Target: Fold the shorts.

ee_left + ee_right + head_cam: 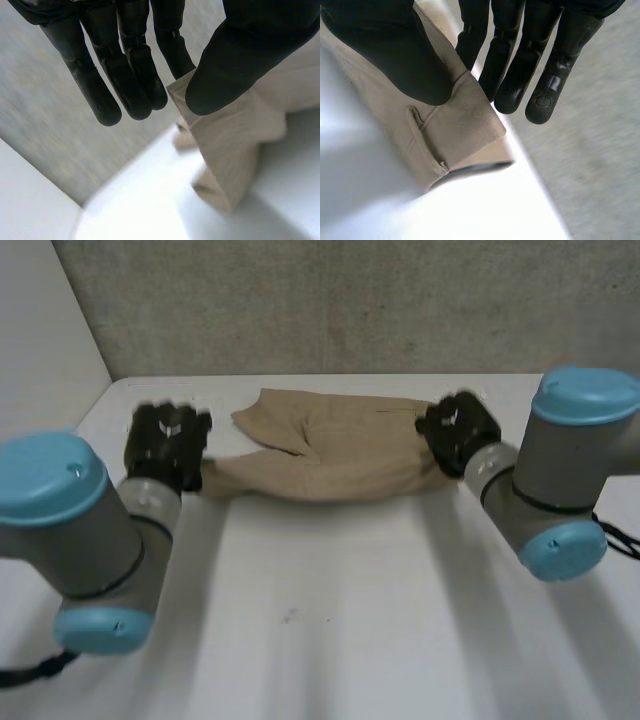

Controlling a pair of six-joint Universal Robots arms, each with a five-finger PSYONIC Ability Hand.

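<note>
At the far side of the white table (350, 620), crumpled tan cotton shorts (330, 455) span your black left hand (165, 445), thumb and finger pinching a leg end, and black right hand (458, 430), likewise pinching the waistband corner; the fold probably needs both ends lifted evenly.

One camera high, two in close.
Head view looks down from behind toward the far edge of the tabletop (320, 620); wrist views hug the left robot hand (125, 75) and right robot hand (520, 65), all three sharing the shorts (330, 455).
</note>
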